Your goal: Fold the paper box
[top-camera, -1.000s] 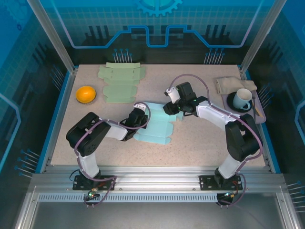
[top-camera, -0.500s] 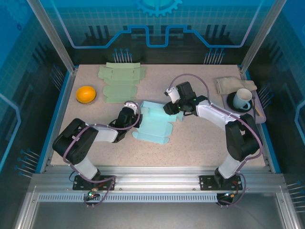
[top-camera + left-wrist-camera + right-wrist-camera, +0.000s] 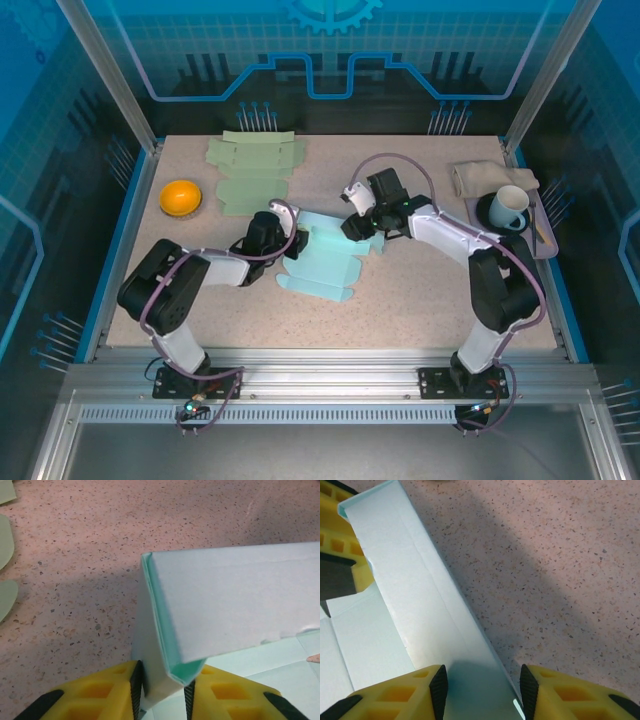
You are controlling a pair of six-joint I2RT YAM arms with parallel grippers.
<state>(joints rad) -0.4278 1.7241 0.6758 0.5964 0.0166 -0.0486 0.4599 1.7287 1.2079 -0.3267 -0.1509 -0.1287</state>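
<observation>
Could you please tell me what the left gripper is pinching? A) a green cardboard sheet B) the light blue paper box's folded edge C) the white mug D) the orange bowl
B: the left gripper has the folded edge of the light blue paper box between its jaws.

The pale blue paper box blank (image 3: 325, 265) lies mid-table on the speckled tabletop (image 3: 420, 300). Its far flap is raised, with the left gripper (image 3: 293, 243) astride that flap's left end and the right gripper (image 3: 357, 230) astride its right end. Behind it to the left lie flat green paper box blanks (image 3: 250, 175), with a round orange bowl (image 3: 181, 196) left of those. At the right edge a grey rectangular tray (image 3: 548, 242) carries a white mug (image 3: 510, 207) on a dark round saucer (image 3: 487, 218), and a folded beige cloth (image 3: 475, 178) lies just behind.
</observation>
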